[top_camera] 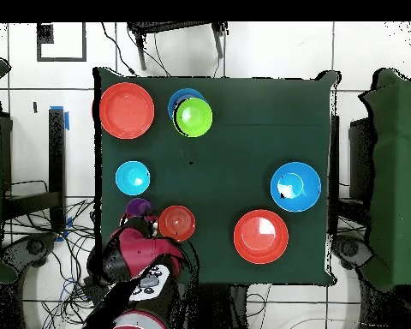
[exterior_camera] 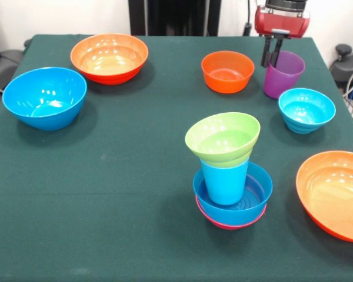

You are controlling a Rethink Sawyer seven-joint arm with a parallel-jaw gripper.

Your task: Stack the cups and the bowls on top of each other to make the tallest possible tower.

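The tower (exterior_camera: 226, 176) stands at the table's middle right: a pink bowl (exterior_camera: 229, 223) at the base, a blue bowl (exterior_camera: 256, 197) in it, the light blue cup (exterior_camera: 224, 182) upright inside, and a green bowl (exterior_camera: 222, 139) tilted on top. From overhead the green bowl (top_camera: 193, 116) covers the stack. The purple cup (exterior_camera: 285, 75) stands on the table at the far right, and it also shows in the overhead view (top_camera: 139, 206). My gripper (exterior_camera: 272, 54) reaches down onto the cup's left rim, with its jaws close together across the wall.
Loose bowls lie around on the green table (exterior_camera: 135, 176): a small orange bowl (exterior_camera: 227, 71) next to the purple cup, a cyan bowl (exterior_camera: 306, 109), a large orange bowl (exterior_camera: 335, 194) at the right edge, another orange bowl (exterior_camera: 109, 57) and a large blue bowl (exterior_camera: 45, 97) at the left.
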